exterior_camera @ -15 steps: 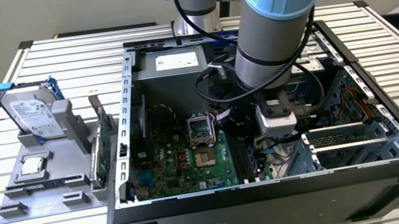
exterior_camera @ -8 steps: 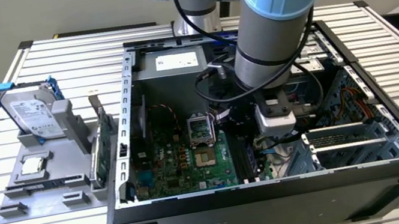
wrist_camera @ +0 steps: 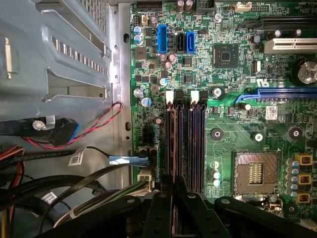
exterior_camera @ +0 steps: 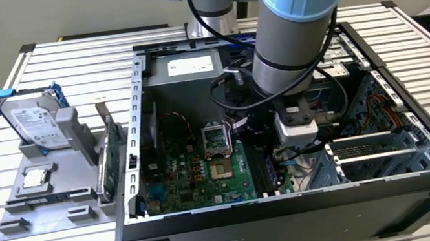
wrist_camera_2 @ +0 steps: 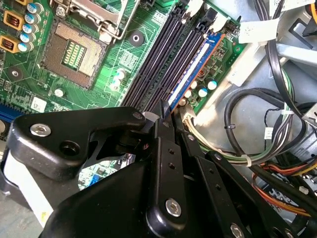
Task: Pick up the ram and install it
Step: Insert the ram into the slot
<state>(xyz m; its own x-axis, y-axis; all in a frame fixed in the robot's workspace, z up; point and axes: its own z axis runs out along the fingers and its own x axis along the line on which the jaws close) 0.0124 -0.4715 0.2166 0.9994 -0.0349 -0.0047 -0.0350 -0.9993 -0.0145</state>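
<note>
The ram (wrist_camera_2: 194, 60) is a thin dark stick with a blue edge, standing in the outermost of the long black slots (wrist_camera_2: 158, 59) on the green motherboard (wrist_camera_2: 34, 94). In the first wrist view the ram (wrist_camera: 174, 144) runs along the slot nearest the case wall. My gripper (wrist_camera_2: 171, 110) is down at the stick's near end, one black finger on each side and only a narrow gap between them. That same pinch shows in the first wrist view, where my gripper (wrist_camera: 173, 182) straddles the stick. In the exterior view the arm reaches down into the open case (exterior_camera: 299, 201).
Bundled cables (wrist_camera_2: 257, 148) lie close beside the slots. The CPU socket (wrist_camera: 253, 171) is on the slots' other side. Outside the case, a grey holder (exterior_camera: 43, 188) carries a hard drive in a blue frame (exterior_camera: 32, 121) and a green card with a metal bracket (exterior_camera: 110, 148).
</note>
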